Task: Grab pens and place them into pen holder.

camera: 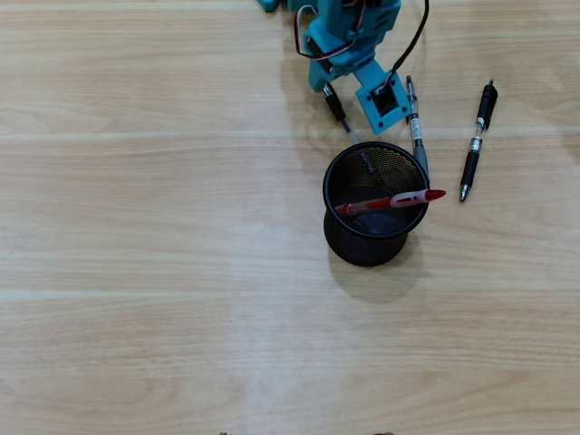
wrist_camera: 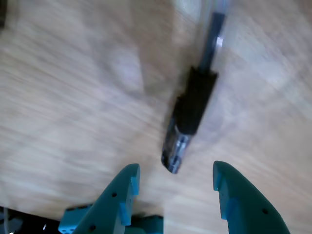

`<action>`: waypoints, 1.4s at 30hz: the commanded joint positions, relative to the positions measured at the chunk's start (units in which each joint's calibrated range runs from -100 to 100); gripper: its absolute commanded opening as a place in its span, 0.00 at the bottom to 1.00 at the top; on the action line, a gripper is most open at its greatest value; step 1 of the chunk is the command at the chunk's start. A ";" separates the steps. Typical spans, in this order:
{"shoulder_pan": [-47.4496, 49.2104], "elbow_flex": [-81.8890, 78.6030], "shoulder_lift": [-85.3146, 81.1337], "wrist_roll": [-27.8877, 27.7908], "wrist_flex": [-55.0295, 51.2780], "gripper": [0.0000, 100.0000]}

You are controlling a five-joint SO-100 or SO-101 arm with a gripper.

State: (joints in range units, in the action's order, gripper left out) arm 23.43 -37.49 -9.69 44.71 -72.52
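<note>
A black mesh pen holder (camera: pixel 367 217) stands mid-table with a red pen (camera: pixel 391 201) lying across its rim, one end inside. My teal gripper (camera: pixel 331 83) hangs at the table's far side, over a dark pen (camera: pixel 337 109). In the blurred wrist view the gripper (wrist_camera: pixel 174 171) is open and empty, and this dark pen (wrist_camera: pixel 192 109) lies on the wood just ahead of the gap between the fingers. A grey pen (camera: pixel 416 127) lies beside the holder's far right rim. A black pen (camera: pixel 478 140) lies further right.
The light wooden table (camera: pixel 163 272) spreads wide to the left and in front of the holder. The arm's body and its black cable (camera: pixel 412 41) sit at the top edge, above the pens.
</note>
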 commanded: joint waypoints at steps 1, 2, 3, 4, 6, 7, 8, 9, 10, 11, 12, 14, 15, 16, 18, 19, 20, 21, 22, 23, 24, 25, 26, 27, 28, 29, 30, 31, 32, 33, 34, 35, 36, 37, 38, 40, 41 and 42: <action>0.77 -2.75 -1.72 0.30 7.50 0.18; 1.01 -3.75 -1.72 0.30 9.31 0.18; 1.09 -4.74 -1.72 0.30 10.68 0.18; 1.25 -5.65 -1.72 0.30 11.89 0.18; 1.33 -6.82 -1.72 0.30 14.04 0.18; 1.33 -7.28 -1.72 0.25 14.98 0.18; 1.33 -7.55 -1.72 0.15 15.93 0.18; 1.33 -7.82 -1.72 -0.43 16.87 0.18; 1.17 -8.09 -1.72 -1.00 17.90 0.18; 1.09 -8.18 -1.64 -1.47 18.85 0.18; 1.01 -8.36 -1.64 -1.68 19.71 0.18; 0.77 -9.09 -1.64 -1.79 21.94 0.18; 0.69 -9.72 -1.64 -1.68 22.97 0.18; 0.60 -10.54 -1.64 -1.47 24.09 0.18; 0.52 -12.62 -1.64 -1.42 26.76 0.17; 0.52 -13.98 -1.64 -1.42 28.13 0.17; 0.52 -15.33 -1.64 -1.37 29.68 0.17; 0.52 -16.69 -1.64 -1.37 31.40 0.17; 0.44 -17.96 -1.64 -1.32 32.94 0.17; 0.28 -19.23 -1.64 -1.16 34.23 0.17; -0.20 -20.22 -1.64 -0.59 34.92 0.16; -0.61 -20.86 -1.64 0.09 34.92 0.13; -1.09 -21.22 -1.64 0.67 34.75 0.09; -1.41 -21.49 -1.64 1.19 34.75 0.05; -1.57 -21.58 -1.64 1.50 34.66 0.02; -1.57 -21.58 -1.64 1.61 34.66 0.02; -1.73 -21.58 -1.64 1.61 34.66 0.02; -1.90 -21.58 -1.64 1.77 34.66 0.02; -2.06 -21.67 -1.72 2.08 34.66 0.02; -2.06 -21.76 -1.89 2.34 34.66 0.02; -2.06 -21.76 -2.06 2.45 34.66 0.02; -2.06 -21.76 -2.40 2.45 34.66 0.02; -2.06 -21.76 -2.57 2.45 34.49 0.02; -2.06 -21.49 -2.65 2.50 33.37 0.02; -2.14 -20.95 -2.73 2.50 31.48 0.02; -3.27 -19.05 -4.26 2.50 25.73 0.02; -3.83 -17.87 -5.36 2.50 21.86 0.02; -4.40 -16.60 -6.45 2.50 17.65 0.02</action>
State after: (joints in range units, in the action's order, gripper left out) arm 20.73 -56.71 -13.58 46.90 -45.31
